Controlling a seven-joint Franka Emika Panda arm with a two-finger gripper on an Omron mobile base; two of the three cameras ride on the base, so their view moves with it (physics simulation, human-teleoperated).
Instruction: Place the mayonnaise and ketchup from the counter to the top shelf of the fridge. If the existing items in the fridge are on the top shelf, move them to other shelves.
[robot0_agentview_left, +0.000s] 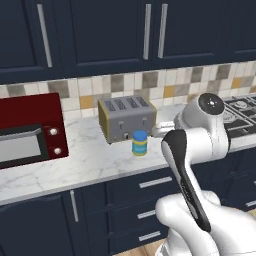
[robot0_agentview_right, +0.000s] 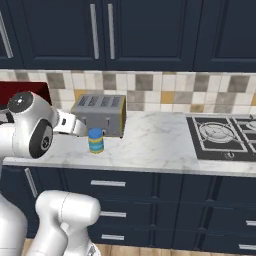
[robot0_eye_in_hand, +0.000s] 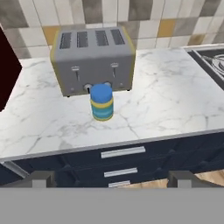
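- 0 of the 2 condiments moved yet, judging by the layout: mayonnaise (robot0_eye_in_hand: 102, 103) upright on the counter (robot0_eye_in_hand: 166, 109), near the front edge, just before the toaster (robot0_eye_in_hand: 92, 59); ketchup and fridge not to be seen.
- Left to do, as a judgement: close in on the jar, grasp it, drive to the fridge, set it on the top shelf, repeat for the ketchup, shift anything already up there.
- Gripper (robot0_eye_in_hand: 112, 179) spread wide and empty, well short of the jar, hanging off the front edge of the counter and aimed across it; 2 grey tips at the bottom of the hand view.
- Left to right along the worktop: dark red microwave (robot0_agentview_left: 30, 131) at the left end, then the grey 4-slot toaster with yellowish trim against the backsplash, jar in front of it, bare marbled stretch, black hob (robot0_agentview_right: 225, 135) at the right end.
- Surface white-grey marble, flat, uncluttered around the jar.
- Room: navy upper cabinets (robot0_agentview_right: 135, 32) with silver handles, mixed beige, grey and ochre tiled backsplash (robot0_agentview_right: 170, 90), navy drawers (robot0_eye_in_hand: 127, 166) below, wood floor at the bottom.
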